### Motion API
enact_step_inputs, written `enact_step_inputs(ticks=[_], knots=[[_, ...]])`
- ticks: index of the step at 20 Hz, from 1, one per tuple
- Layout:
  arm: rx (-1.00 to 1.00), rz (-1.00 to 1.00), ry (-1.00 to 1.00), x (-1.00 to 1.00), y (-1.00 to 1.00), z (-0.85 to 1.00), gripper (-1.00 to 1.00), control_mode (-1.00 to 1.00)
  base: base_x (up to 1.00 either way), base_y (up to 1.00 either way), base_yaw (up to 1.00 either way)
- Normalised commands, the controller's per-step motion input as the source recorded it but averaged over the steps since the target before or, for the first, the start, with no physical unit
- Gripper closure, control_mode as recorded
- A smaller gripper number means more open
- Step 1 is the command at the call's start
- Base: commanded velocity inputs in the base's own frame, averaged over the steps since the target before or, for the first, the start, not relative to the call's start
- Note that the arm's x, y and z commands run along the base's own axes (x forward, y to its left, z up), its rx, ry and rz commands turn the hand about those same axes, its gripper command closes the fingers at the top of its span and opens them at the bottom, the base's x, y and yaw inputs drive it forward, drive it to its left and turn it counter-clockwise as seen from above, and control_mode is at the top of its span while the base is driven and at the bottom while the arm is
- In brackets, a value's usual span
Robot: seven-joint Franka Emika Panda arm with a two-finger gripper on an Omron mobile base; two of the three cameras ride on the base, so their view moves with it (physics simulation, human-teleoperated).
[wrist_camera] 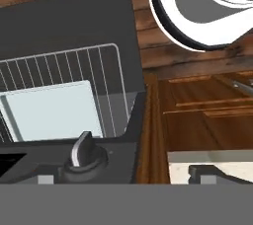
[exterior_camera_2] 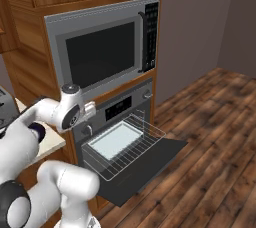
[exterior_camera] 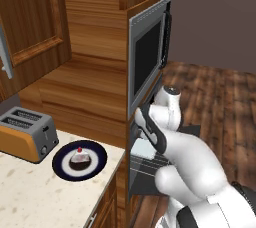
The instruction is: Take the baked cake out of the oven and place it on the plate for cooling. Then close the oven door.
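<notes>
Cake plated, oven door left to shut.

The baked cake (exterior_camera: 79, 157) sits on the plate (exterior_camera: 62, 165) on the counter (exterior_camera: 30, 192), with the toaster (exterior_camera: 26, 133) at the plate's ten o'clock. My gripper (wrist_camera: 126, 175) holds nothing and my fingers are spread wide, just above the oven (exterior_camera_2: 116, 109) knob (wrist_camera: 82, 154). The oven door (exterior_camera_2: 150, 164) hangs open, the wire rack (exterior_camera_2: 122, 144) and pale tray (exterior_camera_2: 115, 139) pulled out over it. Closing the door remains, I judge.

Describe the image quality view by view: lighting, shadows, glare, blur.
Left base view: even, flat light, soft shadow under the plate; the arm looks slightly soft up close. Right base view: sharp, no glare on the microwave window; the pulled-out wire rack casts no clear shadow on the oven door. Hand view: rolled, coarser, the oven knob mildly blurred.
</notes>
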Motion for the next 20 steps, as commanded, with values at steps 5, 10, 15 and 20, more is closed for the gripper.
enact_step_inputs(ticks=[5,10,15,20], knots=[[-0.02,-0.3,0.12,0.18,-1.0,-0.02,-1.0,-1.0,0.0,0.0,0.0],[0.0,-0.16,0.06,0.53,-0.93,-0.38,-1.0,-1.0,0.0,0.0,0.0],[0.0,-0.01,0.01,0.74,-0.51,-0.96,-1.0,-1.0,0.0,0.0,0.0],[0.0,0.0,-0.12,0.59,-0.44,-0.69,-1.0,-1.0,0.0,0.0,0.0]])
